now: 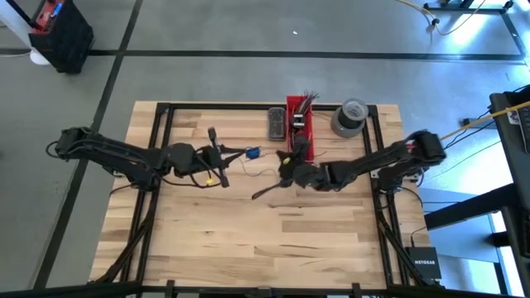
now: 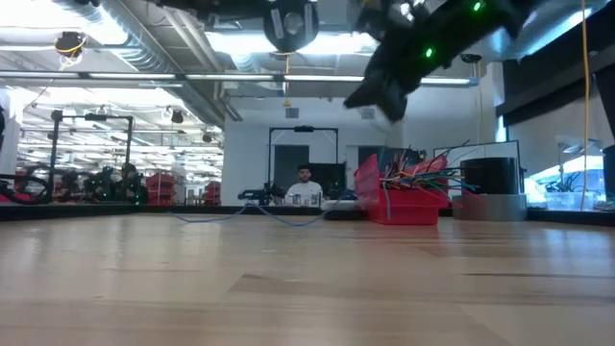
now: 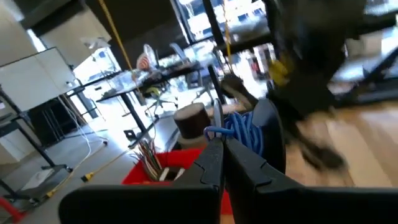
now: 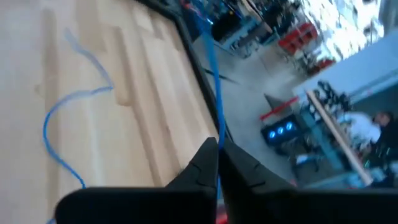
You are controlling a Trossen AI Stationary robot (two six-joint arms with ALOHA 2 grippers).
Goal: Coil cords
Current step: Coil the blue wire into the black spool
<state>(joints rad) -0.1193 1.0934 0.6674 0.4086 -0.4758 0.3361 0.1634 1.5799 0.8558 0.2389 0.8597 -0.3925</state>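
A blue cord is wound into a small coil [image 3: 246, 132] at the tips of my left gripper [image 3: 221, 144], which is shut on it above the middle of the table [image 1: 247, 153]. From the coil a single blue strand [image 4: 212, 74] runs to my right gripper [image 4: 217, 148], shut on it just to the right [image 1: 286, 168]. A slack part of the blue cord [image 4: 59, 121] lies on the wooden table and shows far off in the low view [image 2: 259, 215]. My left gripper pinches a loop of the blue coil [image 3: 214, 131] between its two shut fingertips, coming in level from the table's left. The coil sits bunched just beyond the tips, lifted clear of the table. My right gripper pinches one strand of the blue cord [image 4: 215, 132] at its fingertips, slanting slightly down from the table's right. The strand leaves the tips in a straight line, clear of the table. Farther along, the cord lies slack on the wood.
A red bin [image 1: 300, 124] with short multicoloured wire ends stands at the far edge, right of the middle. A dark flat box [image 1: 276, 122] is to its left and a grey tape roll [image 1: 349, 117] to its right. The near half of the table [image 1: 248, 240] is bare wood.
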